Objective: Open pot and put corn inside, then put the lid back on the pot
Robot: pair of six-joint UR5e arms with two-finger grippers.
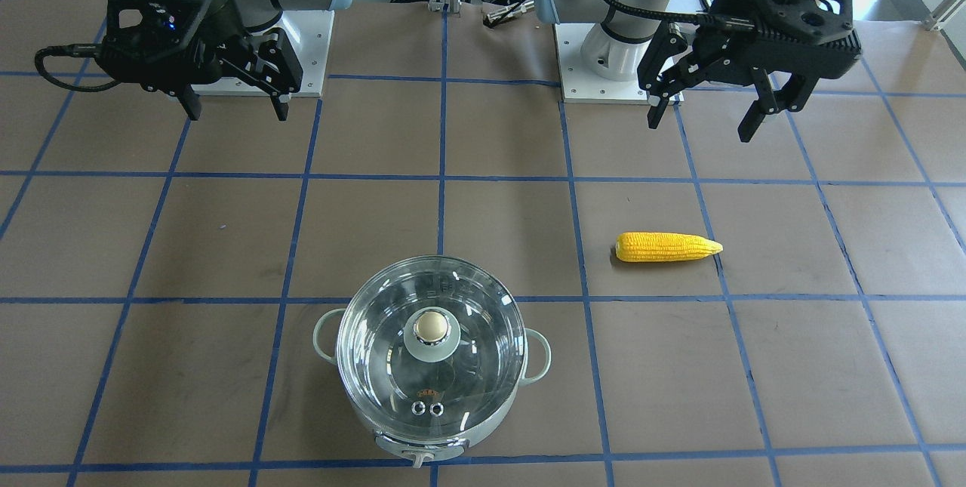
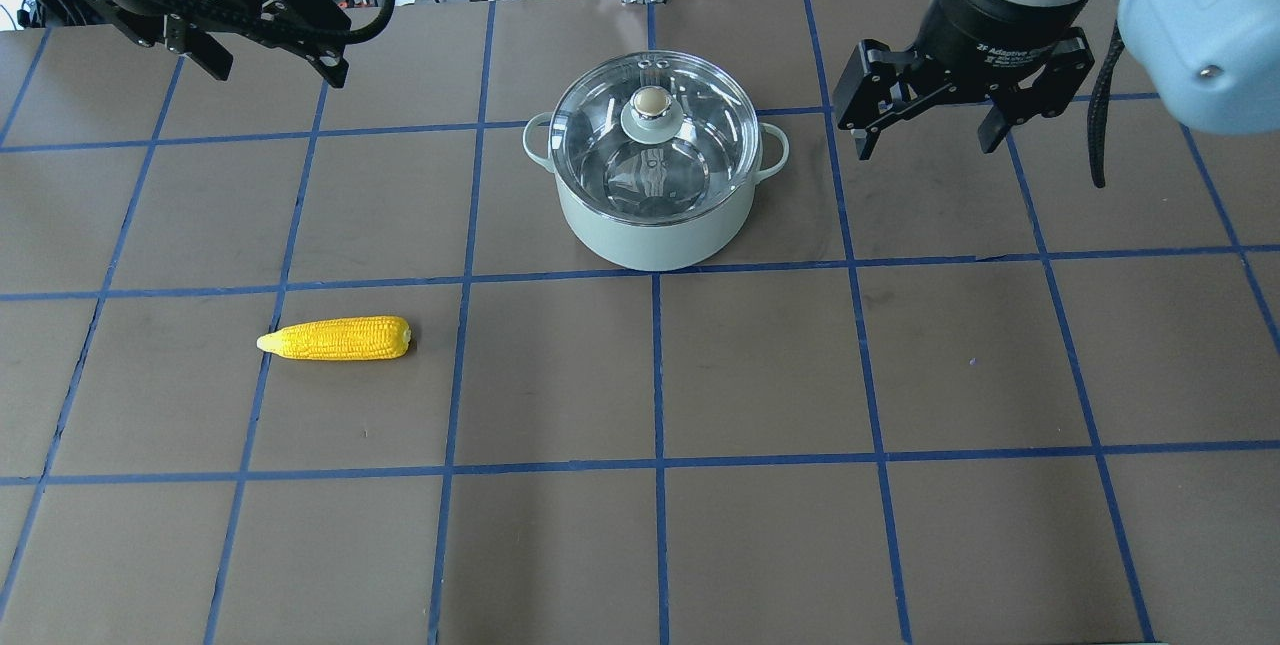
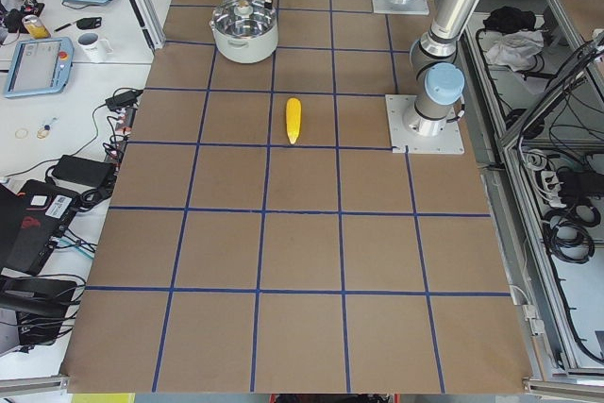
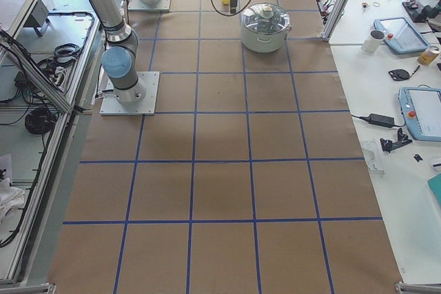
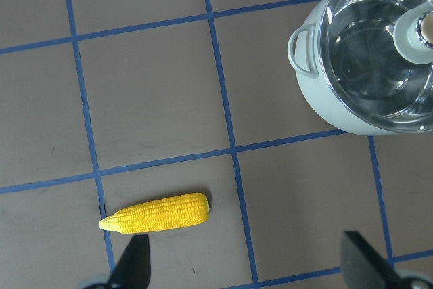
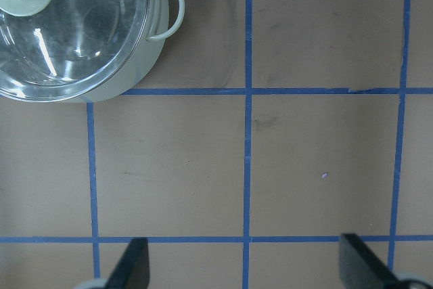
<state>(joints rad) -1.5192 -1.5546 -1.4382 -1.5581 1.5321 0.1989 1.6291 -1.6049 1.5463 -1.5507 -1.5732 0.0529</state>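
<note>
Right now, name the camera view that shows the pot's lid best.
Exterior front-facing: the whole glass lid shows large, with its cream knob and both vent rings clear. Overhead shows it whole but smaller; both wrist views crop it; the side views show it tiny.

Table (image 2: 760, 375) — the pot (image 2: 650, 225) is set on it centrally, with the lid (image 2: 650, 130) seated on its rim. The corn (image 2: 335, 339) is laid flat on the table, well apart from the pot, to its left and nearer the robot. The left claw (image 2: 275, 73) and right claw (image 2: 928, 147) are held above the table — one to either side of the pot.
</note>
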